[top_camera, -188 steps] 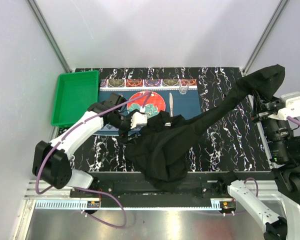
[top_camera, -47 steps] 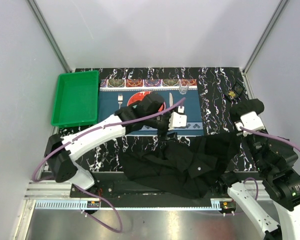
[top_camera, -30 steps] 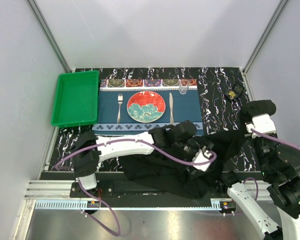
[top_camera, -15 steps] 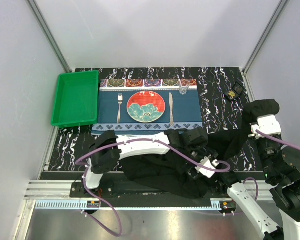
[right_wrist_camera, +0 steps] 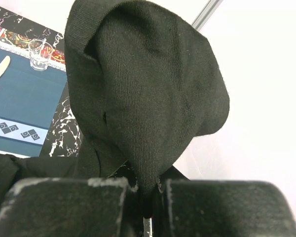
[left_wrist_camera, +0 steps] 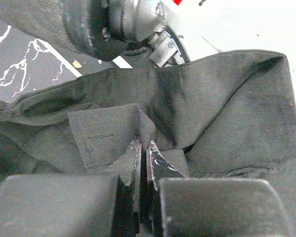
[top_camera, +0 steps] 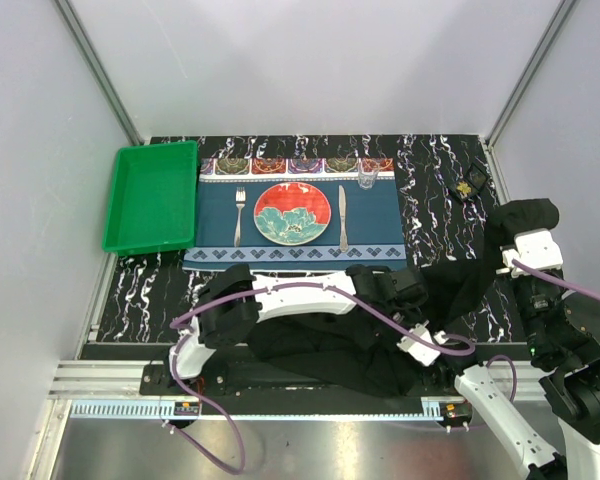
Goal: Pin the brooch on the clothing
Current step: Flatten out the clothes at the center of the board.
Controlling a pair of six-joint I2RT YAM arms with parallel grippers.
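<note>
Two sets of jaws are pinched shut on the clothing (top_camera: 320, 345): left jaws on a low fold, right jaws on a bunch held high. It is soft, floppy cloth that sags, so grab folds. The brooch (top_camera: 467, 187) lies at the far right of the worktop (top_camera: 440, 230), tiny and likely hard. Its pin and the clothing's front are hidden.

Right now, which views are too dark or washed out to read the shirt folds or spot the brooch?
Top external: even light, sharp; brooch a small gold speck, shirt nearly featureless black. Left wrist: folds readable, background upper right blown out white. Right wrist: weave sharp, cloth fills the middle of the frame, no brooch visible.
</note>
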